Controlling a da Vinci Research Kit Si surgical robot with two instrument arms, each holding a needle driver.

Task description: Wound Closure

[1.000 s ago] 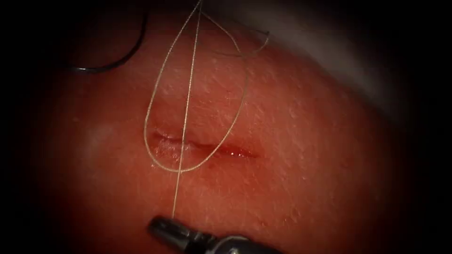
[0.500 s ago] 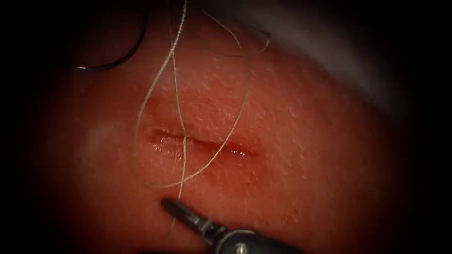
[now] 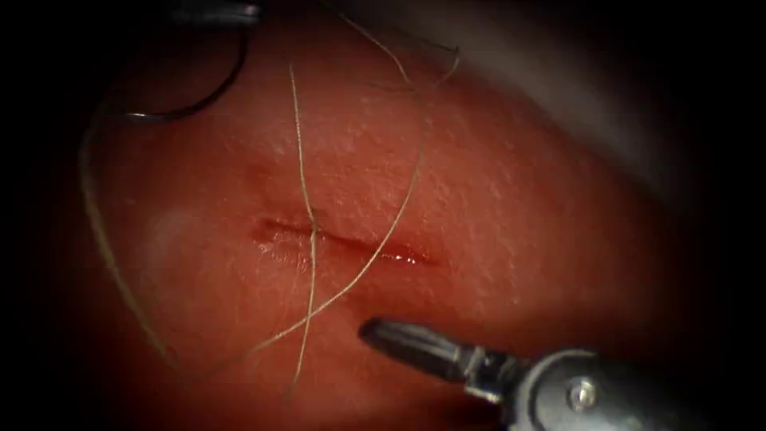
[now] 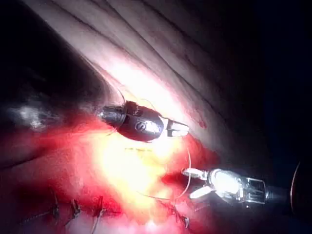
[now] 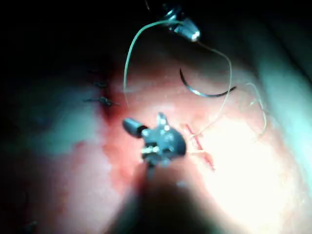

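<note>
— What had changed on the tissue (image 3: 511, 207) in that last second?

— The right tool (image 3: 381, 333) had let go. A second before, it was pinching the thread (image 3: 303, 183) below the cut (image 3: 343, 243) and holding one strand straight. At this moment it lay off to the right, below the cut's right end, and gripped nothing.

— And the left tool?

— The left tool (image 5: 181, 27) had shifted leftward along the far edge of the tissue. Thread ran into its tip and out the other side, so I judged it clenched on the thread. The neat loop around the cut had been dragged out into a wide arc on the left.

— What did that mean for the closure?

— Only the left tool kept the thread in hand. The strand across the cut lay slack, so nothing was being drawn tight.

— Where was the needle?

— The needle (image 3: 199, 104) lay free on the tissue's surface, up and left of the cut near the left tool, held by neither and not in the tissue.

— Did the views differ?

— Yes. The endoscope showed the right tool's tip as one dark taper, while the left wrist view showed its two jaws parted. The right wrist view showed the thread meeting the left tool. A glint of red fluid (image 3: 403, 257) sat at the cut's right end.
</note>
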